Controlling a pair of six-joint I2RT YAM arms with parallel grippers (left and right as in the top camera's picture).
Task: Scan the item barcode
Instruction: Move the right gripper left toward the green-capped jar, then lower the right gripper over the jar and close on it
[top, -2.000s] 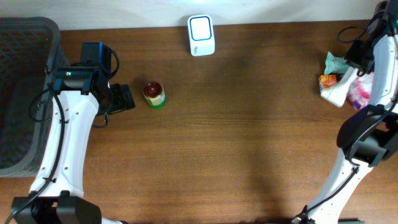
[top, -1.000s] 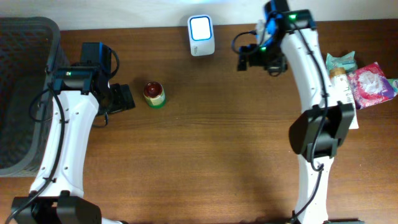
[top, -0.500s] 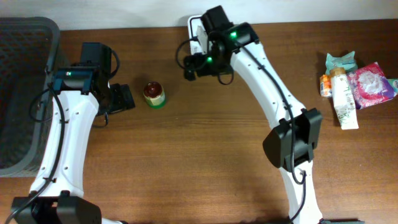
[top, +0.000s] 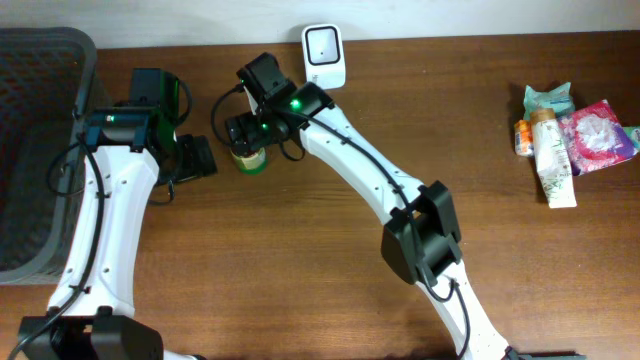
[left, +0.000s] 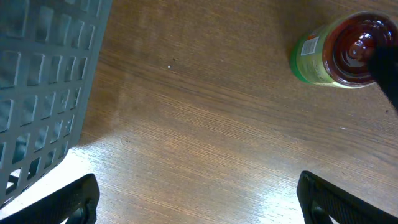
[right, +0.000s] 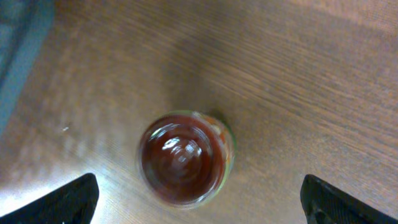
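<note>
Hovering Over the Jar, Both Grippers Spread Wide

Standing by the table (top: 330, 250), I saw a dark mesh basket (top: 40, 150) filling its left end. Just right of the basket, the left gripper (top: 195, 158) hung over bare wood, its jaws spread wide and holding nothing. Just beside it to the right stood the jar (top: 249, 160), upright on the table, with a dark red lid and a green label. The right arm stretched across from the right side, and the right gripper (top: 240, 130) hung directly above the jar. Its fingers (right: 56, 202) were parted far wider than the lid, clear of it on both sides and gripping nothing. A little farther right, at the far edge of the table, sat the white scanner (top: 323, 57), near the jar but not touching it. Well apart, at the right end, lay a small heap of packets (top: 590, 135) with a white tube (top: 550, 150) among them.
</note>
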